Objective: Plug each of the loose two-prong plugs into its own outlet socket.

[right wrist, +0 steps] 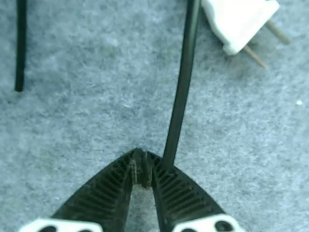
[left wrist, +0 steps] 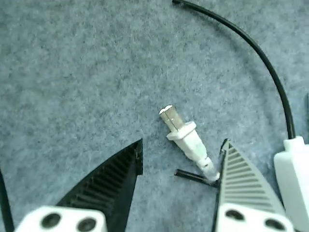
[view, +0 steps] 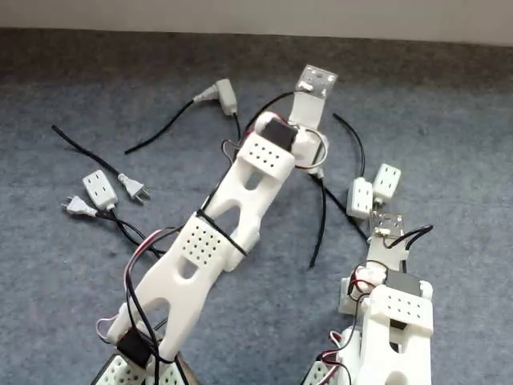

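High view: the left arm (view: pixel 240 200) lies across the carpet (view: pixel 449 120); sockets (view: pixel 373 191) sit by the right arm (view: pixel 397 313). Left wrist view: the left gripper (left wrist: pixel 183 145) gapes empty around a plug (left wrist: pixel 186 135) lying flat (the grasp step, I judge); next, lower and close. Right wrist view: the right gripper (right wrist: pixel 142 159) is closed, seemingly on nothing, with a cable (right wrist: pixel 181 96) alongside; no legible writing.

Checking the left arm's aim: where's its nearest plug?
Left wrist view: the white two-prong plug lies on the carpet between the open fingers of the left tool.
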Action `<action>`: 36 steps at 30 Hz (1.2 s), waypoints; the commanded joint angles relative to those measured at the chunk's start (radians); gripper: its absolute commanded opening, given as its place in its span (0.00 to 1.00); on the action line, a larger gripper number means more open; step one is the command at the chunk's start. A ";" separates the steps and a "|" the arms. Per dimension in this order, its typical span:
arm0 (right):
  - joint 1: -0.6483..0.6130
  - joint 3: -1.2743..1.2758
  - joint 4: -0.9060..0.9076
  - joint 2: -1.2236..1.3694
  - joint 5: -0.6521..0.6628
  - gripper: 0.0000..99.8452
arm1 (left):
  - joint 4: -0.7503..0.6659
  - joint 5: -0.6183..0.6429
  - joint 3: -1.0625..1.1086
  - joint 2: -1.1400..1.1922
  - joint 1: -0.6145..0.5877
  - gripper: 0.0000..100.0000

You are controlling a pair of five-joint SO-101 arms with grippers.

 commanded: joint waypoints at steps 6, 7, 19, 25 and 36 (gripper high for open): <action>-0.012 0.002 -0.021 -0.004 0.011 0.01 | -0.057 0.003 -0.082 0.085 0.022 0.24; -0.012 0.002 -0.021 -0.004 0.011 0.01 | -0.057 0.003 -0.084 0.085 0.025 0.23; -0.012 0.002 -0.021 -0.004 0.011 0.01 | -0.017 0.003 -0.074 0.091 0.021 0.14; -0.012 0.002 -0.021 -0.004 0.011 0.01 | 0.060 0.003 -0.084 0.085 0.031 0.10; -0.012 0.002 -0.021 -0.004 0.011 0.01 | 0.103 -0.189 -0.084 0.036 -0.018 0.05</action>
